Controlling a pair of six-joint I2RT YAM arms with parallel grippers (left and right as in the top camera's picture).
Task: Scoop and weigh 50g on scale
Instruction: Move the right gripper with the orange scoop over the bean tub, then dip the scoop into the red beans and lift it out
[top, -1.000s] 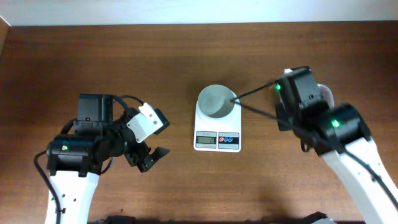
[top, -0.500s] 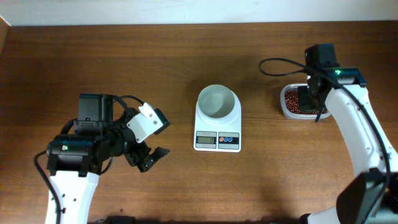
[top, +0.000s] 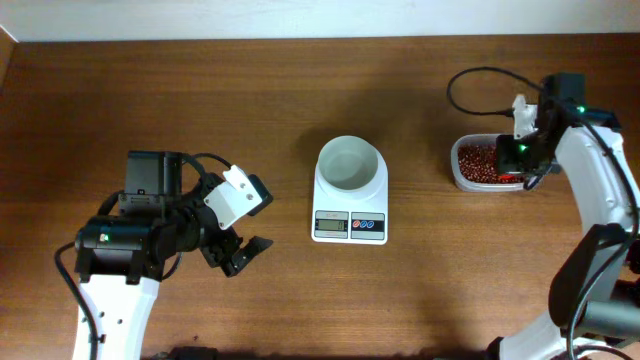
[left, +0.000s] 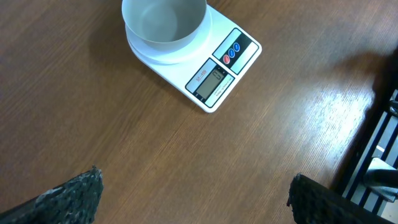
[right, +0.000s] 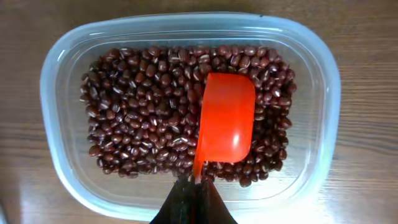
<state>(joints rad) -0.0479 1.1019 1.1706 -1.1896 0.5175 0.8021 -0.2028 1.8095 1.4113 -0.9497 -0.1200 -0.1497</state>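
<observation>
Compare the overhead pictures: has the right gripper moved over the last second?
Yes. The right gripper was high over the tub's left part; now it is farther right, still over the clear tub of beans, well away from the scale.

Desk (top: 200, 100): dark brown wood grain, running up to a pale strip along the far edge. Surface appears level, with a soft glare on the wood in the left wrist view. Two items stand directly on it. Scale (top: 350, 214): white, near the centre, base flat on the wood, display and buttons facing the near edge, sides square to the desk edges. Tub (top: 462, 178): clear plastic, rectangular with rounded corners, base flat on the wood, to the right of the scale and well apart from it, level with the scale's far half. Bare wood lies between the two and surrounds each.
</observation>
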